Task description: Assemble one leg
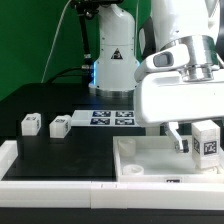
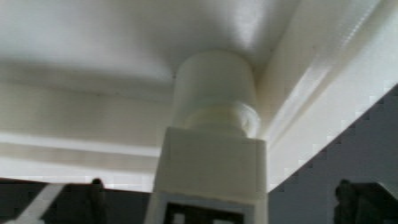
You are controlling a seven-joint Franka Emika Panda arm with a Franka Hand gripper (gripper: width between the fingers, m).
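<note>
My gripper hangs over the near right corner of the large flat white square piece. A white leg with a black-and-white tag stands between the jaws. In the wrist view the leg points its round end into the corner of the white piece. The dark fingertips stand apart from the leg on both sides, with a gap on each side, so the gripper is open around it. Two more legs lie on the black table at the exterior view's left.
The marker board lies flat at the back middle, in front of the robot base. The raised rim of the white piece runs along the front. The table's white front edge is at the bottom.
</note>
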